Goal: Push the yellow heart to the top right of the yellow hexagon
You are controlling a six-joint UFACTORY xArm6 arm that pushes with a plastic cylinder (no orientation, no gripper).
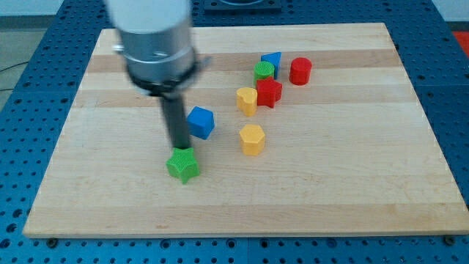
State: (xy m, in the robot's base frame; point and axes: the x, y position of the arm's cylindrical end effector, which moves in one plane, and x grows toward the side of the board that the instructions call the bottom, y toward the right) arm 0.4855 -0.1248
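green star (182,165), blue cube (201,122), red cylinder (300,71)

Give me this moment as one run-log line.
my tip: at green star, top edge | yellow heart: above yellow hexagon, apart, untouched | blue cube: right of rod

Lab: blue perforated bench (44,44), wooden board (352,183)

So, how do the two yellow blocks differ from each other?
The yellow heart lies nearer the view's top, and the yellow hexagon lies below it. The heart touches the red block, while the hexagon stands alone. The heart has a notched outline and the hexagon has flat sides. Both are yellow and similar in size. My tip is at the green star, left of both.
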